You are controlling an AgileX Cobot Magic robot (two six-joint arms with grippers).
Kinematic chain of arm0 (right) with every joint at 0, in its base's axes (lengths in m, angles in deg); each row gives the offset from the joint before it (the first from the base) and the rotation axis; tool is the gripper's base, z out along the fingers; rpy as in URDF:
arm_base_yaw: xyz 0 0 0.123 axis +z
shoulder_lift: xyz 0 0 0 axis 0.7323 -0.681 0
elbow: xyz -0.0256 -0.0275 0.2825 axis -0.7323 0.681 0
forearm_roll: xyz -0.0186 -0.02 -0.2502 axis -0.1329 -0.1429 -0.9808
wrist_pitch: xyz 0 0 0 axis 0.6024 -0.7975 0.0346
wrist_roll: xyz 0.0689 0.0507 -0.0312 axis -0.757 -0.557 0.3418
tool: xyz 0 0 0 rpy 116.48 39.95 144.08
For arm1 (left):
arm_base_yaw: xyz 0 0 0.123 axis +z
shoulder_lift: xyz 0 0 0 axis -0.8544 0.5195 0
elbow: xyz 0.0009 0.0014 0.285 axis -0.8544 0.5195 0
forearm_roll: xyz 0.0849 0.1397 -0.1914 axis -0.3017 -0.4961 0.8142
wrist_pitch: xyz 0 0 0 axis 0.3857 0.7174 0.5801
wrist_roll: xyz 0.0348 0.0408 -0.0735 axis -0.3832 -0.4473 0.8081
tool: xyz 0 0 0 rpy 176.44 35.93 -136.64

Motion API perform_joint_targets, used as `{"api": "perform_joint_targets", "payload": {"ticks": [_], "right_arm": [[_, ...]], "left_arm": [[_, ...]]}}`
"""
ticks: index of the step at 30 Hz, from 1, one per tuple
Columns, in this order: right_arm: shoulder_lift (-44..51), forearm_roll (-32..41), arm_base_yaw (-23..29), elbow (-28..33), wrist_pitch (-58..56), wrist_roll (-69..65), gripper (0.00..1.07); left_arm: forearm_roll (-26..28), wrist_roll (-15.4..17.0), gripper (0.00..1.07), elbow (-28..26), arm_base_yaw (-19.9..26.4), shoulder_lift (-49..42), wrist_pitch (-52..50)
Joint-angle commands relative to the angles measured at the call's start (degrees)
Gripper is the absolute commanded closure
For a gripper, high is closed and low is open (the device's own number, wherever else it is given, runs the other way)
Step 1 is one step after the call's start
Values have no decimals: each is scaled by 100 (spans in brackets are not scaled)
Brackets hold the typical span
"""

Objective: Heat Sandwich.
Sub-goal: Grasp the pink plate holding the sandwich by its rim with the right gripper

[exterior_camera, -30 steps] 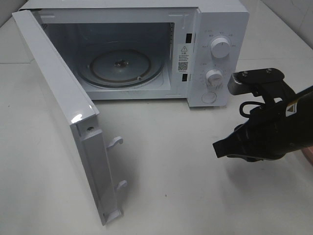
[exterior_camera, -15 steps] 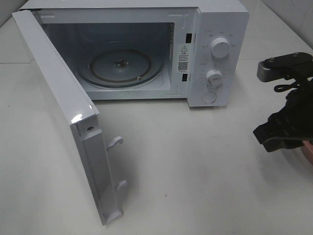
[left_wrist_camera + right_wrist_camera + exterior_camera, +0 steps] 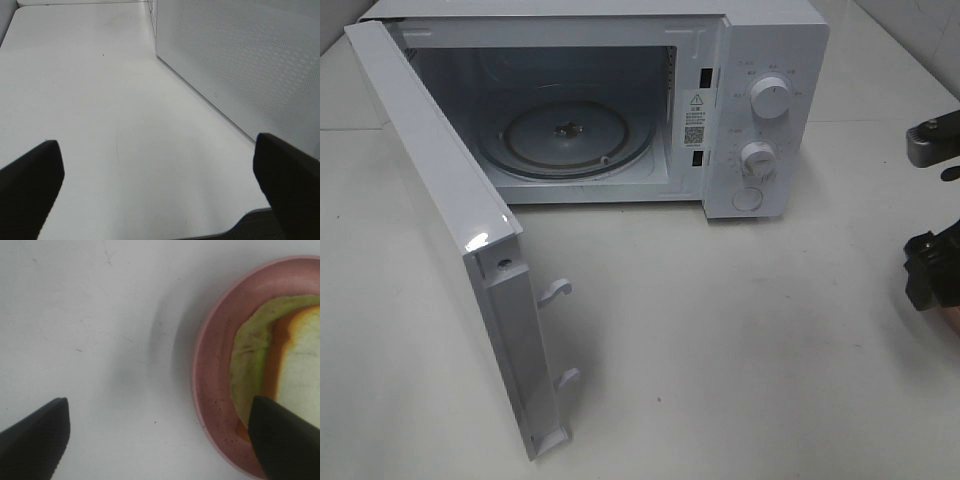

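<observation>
Sandwich (image 3: 300,385) lies flat on pink plate (image 3: 210,385), seen only in the right wrist view and cut off by the frame edge. Pale bread face is up, w/ an orange layer (image 3: 277,350) along its edge and green lettuce (image 3: 250,370) sticking out past the bread toward the plate rim. Only part of it shows, so long axis and heading can't be told. The visible bread edge runs roughly parallel to the nearest stretch of rim. Plate sits on the white table (image 3: 720,350).

R gripper (image 3: 160,440): jaws spread wide, gap over bare table just beside the plate. One fingertip (image 3: 285,440) overlaps plate rim and sandwich corner in view; touching or above, can't tell. In exterior view this arm is at the far right edge, mid-height, well apart from the microwave (image 3: 760,40).

Microwave is in the upper center of the exterior view. Its door (image 3: 450,250) is swung open to the left, reaching the lower left. Glass turntable (image 3: 570,135) is inside; two knobs (image 3: 771,100) are on the right panel.

L gripper (image 3: 159,190): jaws wide apart over table, near a white dotted panel (image 3: 240,60). Door or microwave side, can't tell.
</observation>
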Motion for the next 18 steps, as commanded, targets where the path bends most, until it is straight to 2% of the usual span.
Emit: {"api": "perform_joint_targets", "payload": {"ticks": [1,6,18], "right_arm": [[34,-11,-292,-29,-23,-57,16],[29,74,-802,-29,172,-46,19],[-665,166,-1008,-29,487,-46,22]], "left_arm": [[11,17,9,11,-40,-97,-23],[11,17,9,11,-40,-97,-23],[11,17,9,11,-40,-97,-23]]}}
